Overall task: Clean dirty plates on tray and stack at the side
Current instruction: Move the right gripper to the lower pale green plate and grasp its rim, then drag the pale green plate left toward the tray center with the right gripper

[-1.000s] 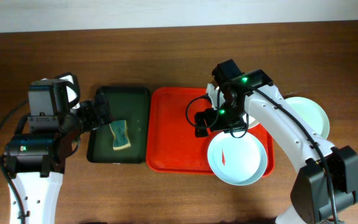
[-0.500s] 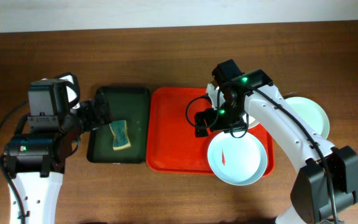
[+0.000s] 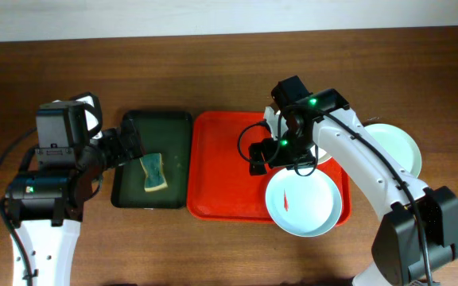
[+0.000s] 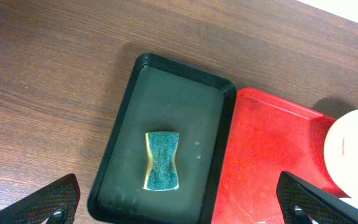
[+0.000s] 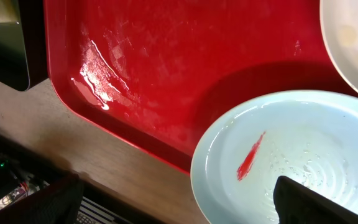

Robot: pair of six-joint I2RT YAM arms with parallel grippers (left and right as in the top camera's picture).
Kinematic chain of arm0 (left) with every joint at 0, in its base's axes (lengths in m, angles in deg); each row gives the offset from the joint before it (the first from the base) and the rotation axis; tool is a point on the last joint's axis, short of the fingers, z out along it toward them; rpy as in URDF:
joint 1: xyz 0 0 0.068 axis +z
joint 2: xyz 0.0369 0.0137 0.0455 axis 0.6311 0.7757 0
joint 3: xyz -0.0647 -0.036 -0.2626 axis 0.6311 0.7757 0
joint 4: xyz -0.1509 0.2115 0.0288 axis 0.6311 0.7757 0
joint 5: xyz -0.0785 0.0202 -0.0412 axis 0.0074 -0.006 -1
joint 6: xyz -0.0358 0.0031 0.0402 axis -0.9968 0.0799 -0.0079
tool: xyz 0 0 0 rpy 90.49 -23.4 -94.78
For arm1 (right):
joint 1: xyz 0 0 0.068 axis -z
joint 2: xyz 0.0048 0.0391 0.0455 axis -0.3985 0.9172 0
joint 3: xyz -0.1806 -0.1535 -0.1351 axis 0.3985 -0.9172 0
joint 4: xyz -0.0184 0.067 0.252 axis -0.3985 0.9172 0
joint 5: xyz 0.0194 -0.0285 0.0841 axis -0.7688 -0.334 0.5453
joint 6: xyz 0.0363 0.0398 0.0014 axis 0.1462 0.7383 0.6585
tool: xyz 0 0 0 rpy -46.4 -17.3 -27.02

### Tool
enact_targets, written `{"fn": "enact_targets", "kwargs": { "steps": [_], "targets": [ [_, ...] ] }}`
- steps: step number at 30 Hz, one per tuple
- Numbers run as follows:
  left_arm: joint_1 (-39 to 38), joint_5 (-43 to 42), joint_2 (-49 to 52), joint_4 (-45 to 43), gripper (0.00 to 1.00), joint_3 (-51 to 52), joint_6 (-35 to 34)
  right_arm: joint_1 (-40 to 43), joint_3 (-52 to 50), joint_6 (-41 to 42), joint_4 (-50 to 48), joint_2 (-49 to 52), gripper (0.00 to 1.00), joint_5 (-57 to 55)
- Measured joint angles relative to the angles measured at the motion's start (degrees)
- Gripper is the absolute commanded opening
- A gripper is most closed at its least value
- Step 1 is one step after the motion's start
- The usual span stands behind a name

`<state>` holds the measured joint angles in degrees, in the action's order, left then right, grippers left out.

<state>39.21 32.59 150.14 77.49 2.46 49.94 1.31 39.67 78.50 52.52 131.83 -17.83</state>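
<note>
**Smeared blue plate overhangs red tray's rim**

The round, glossy blue plate (image 5: 291, 155), beaded with droplets and streaked by a red smear (image 5: 250, 163), juts over the wet, shiny red tray (image 3: 221, 171). A white plate (image 5: 353, 43) lies just beside it, and a mint plate (image 3: 400, 147) rests on the wood-grain table (image 3: 213, 79). The right gripper (image 5: 179, 199) hangs above, fingers spread wide. The left gripper (image 4: 179, 202), also spread, hovers over a green tray (image 4: 123, 124) holding a waisted sponge (image 4: 161, 160).

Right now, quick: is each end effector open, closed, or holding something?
Left end effector: open, empty; the sponge lies free in the dark green tray.
Right end effector: open, empty, by the blue plate.
</note>
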Motion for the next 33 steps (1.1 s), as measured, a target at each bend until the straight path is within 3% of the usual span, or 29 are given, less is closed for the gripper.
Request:
{"fn": "enact_targets", "kwargs": {
  "steps": [8, 11, 12, 13, 14, 15, 23, 29, 33],
  "targets": [
    [0.0, 0.0, 0.0, 0.0, 0.99, 0.0, 0.0, 0.0, 0.0, 0.0, 0.0, 0.0, 0.98, 0.0],
    [0.0, 0.0, 0.0, 0.0, 0.99, 0.0, 0.0, 0.0, -0.1, 0.0, -7.3, 0.0, 0.98, -0.5],
    [0.0, 0.0, 0.0, 0.0, 0.99, 0.0, 0.0, 0.0, 0.0, 0.0, -8.5, 0.0, 0.93, -0.6],
    [0.0, 0.0, 0.0, 0.0, 0.99, 0.0, 0.0, 0.0, 0.0, 0.0, -8.6, 0.0, 0.69, -0.8],
    [0.0, 0.0, 0.0, 0.0, 0.99, 0.0, 0.0, 0.1, 0.0, -0.1, -7.8, 0.0, 0.55, -1.0],
    [0.0, 0.0, 0.0, 0.0, 0.99, 0.0, 0.0, 0.4, 0.0, -0.1, -6.1, 0.0, 0.48, -1.2],
    [0.0, 0.0, 0.0, 0.0, 0.99, 0.0, 0.0, 14.8, 0.1, 1.7, 15.0, 0.0, 0.59, -6.9],
    [0.0, 0.0, 0.0, 0.0, 0.99, 0.0, 0.0, 17.3, -9.3, 8.7, 12.5, -0.3, 0.57, -16.5],
    [0.0, 0.0, 0.0, 0.0, 0.99, 0.0, 0.0, 20.0, -16.3, 11.9, 7.0, -0.4, 0.45, -19.2]
  ]
}}
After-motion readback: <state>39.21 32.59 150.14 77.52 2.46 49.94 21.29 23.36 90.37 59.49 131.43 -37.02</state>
